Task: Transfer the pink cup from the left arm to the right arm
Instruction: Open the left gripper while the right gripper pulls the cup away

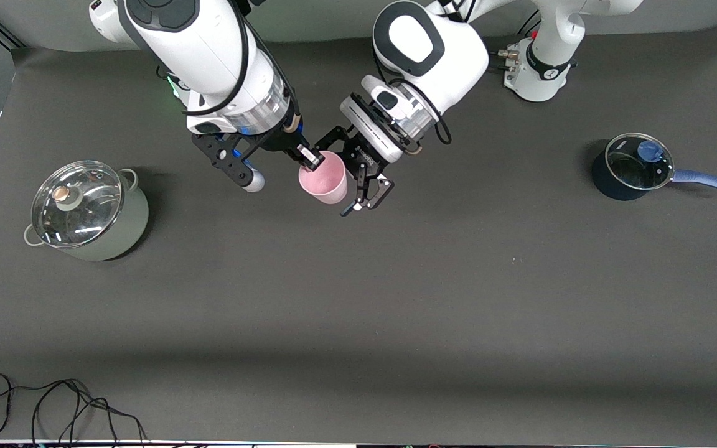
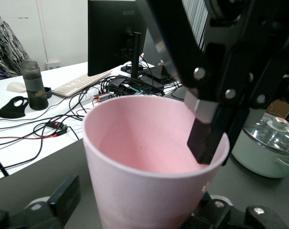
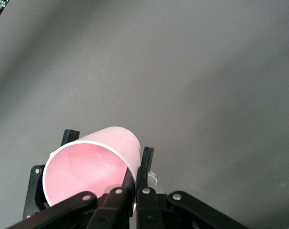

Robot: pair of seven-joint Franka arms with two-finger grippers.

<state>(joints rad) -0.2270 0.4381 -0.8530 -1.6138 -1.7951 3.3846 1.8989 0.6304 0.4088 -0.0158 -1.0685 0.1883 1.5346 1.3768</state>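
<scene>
The pink cup [image 1: 327, 180] is in the air over the table's middle, tipped so its mouth faces the right arm. My right gripper [image 1: 310, 160] is shut on the cup's rim, with one finger inside the mouth. The right wrist view shows its fingers [image 3: 127, 183] pinching the rim of the cup [image 3: 94, 167]. My left gripper [image 1: 336, 178] is open, and its fingers flank the cup's body. In the left wrist view a gap shows between one left finger [image 2: 63, 195] and the cup [image 2: 144, 191]. The right gripper's pad [image 2: 204, 138] reaches into the cup there.
A pale green pot with a glass lid [image 1: 84, 211] stands toward the right arm's end, also in the left wrist view [image 2: 268, 148]. A dark blue saucepan with a glass lid [image 1: 632, 168] stands toward the left arm's end. Black cables [image 1: 53, 410] lie at the table edge nearest the front camera.
</scene>
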